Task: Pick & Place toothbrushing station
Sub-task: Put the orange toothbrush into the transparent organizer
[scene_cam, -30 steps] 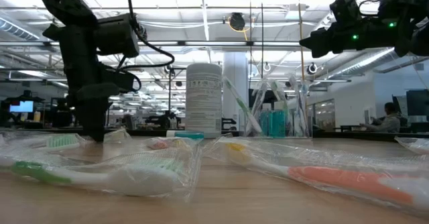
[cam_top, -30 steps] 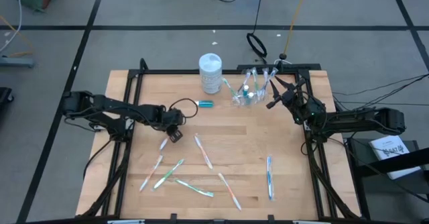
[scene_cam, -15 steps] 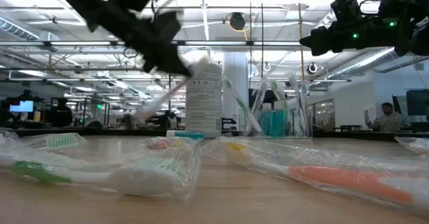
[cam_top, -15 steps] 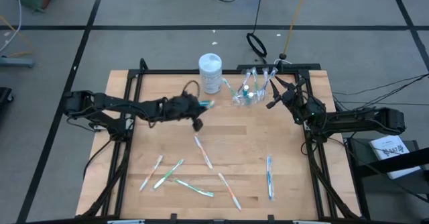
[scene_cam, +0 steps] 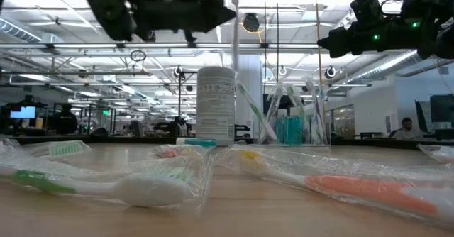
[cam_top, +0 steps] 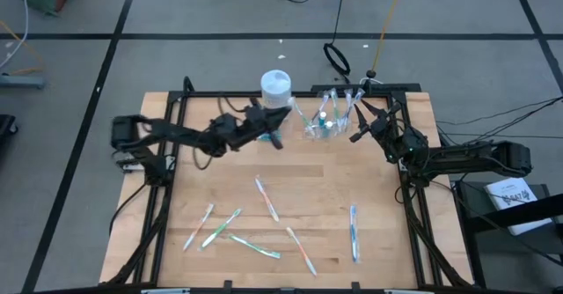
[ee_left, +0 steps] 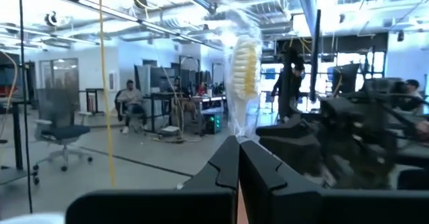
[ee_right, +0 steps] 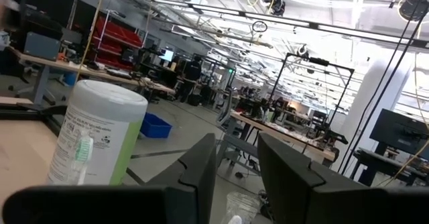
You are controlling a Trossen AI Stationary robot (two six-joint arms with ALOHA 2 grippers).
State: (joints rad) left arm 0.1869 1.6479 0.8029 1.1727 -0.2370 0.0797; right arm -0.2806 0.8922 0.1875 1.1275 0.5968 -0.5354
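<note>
My left gripper (cam_top: pixel 274 139) hangs above the far middle of the table, just in front of the white canister (cam_top: pixel 275 90), shut on a pale toothbrush (ee_left: pixel 244 66) in a clear wrapper. In the low view the brush (scene_cam: pixel 235 24) stands upright. The clear cup (cam_top: pixel 324 123), with several toothbrushes and blue tubes standing in it, sits to the right of the canister. My right gripper (cam_top: pixel 354 125) waits open beside the cup, nothing between its fingers. Several wrapped toothbrushes (cam_top: pixel 266 198) lie flat on the near half of the table. My left gripper pinches the toothbrush's wrapped handle (ee_left: pixel 236 133) between its two fingers. The fingers come nearly level from the table's left and lie across the handle. The brush is lifted clear and stands upright above the fingers, bristle head (ee_left: pixel 245 56) at the top.
More toothbrushes lie at the near left (cam_top: pixel 220 228), near middle (cam_top: pixel 300 251) and near right (cam_top: pixel 354 232). A small teal tube (scene_cam: pixel 199 143) lies in front of the canister. The black frame rails (cam_top: pixel 167 166) run along the table's sides.
My left gripper has taken a toothbrush off the table's left middle, risen and swung toward the far edge and the cup. It has tipped from pointing down to about level. The brush has gone from lying flat to standing upright, clear of the table.
</note>
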